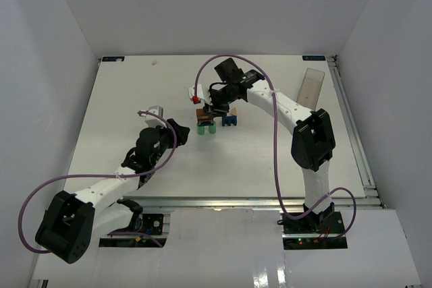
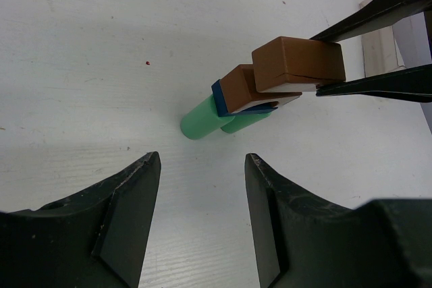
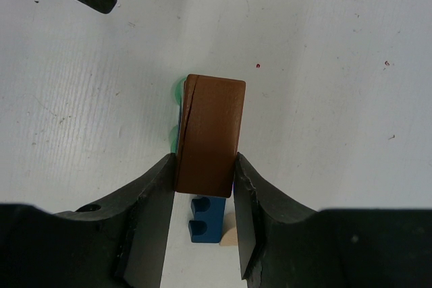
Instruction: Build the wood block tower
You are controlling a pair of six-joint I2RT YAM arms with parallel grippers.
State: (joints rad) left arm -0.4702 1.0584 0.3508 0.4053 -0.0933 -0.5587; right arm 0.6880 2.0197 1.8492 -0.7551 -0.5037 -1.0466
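White walls box in a pale worktop (image 1: 135,99), and at the left of it the left hand (image 2: 201,160) hovers low with its jaws spread wide and nothing between them, pointed at the tower from close by. Near the middle of the worktop stand the 2 green cylinders (image 2: 202,121), upright and side by side, with a blue piece (image 2: 219,96) laid across their tops and a brown block (image 2: 239,85) on that. Directly over this stack the right hand (image 3: 204,160) has its jaws closed partway on the long sides of the brown brick (image 2: 297,62). The brick looks set off to one side of the block beneath, and I cannot tell whether they touch. Just right of the tower lie a notched blue piece (image 3: 206,224) and a tan piece (image 3: 229,234), and a pale box (image 1: 312,85) sits well apart at the far right. On 2 narrow posts, an off-centre brick could tip the stack on release. A jaw dragging as it opens, or a nudge from the nearby left hand, could also topple it.
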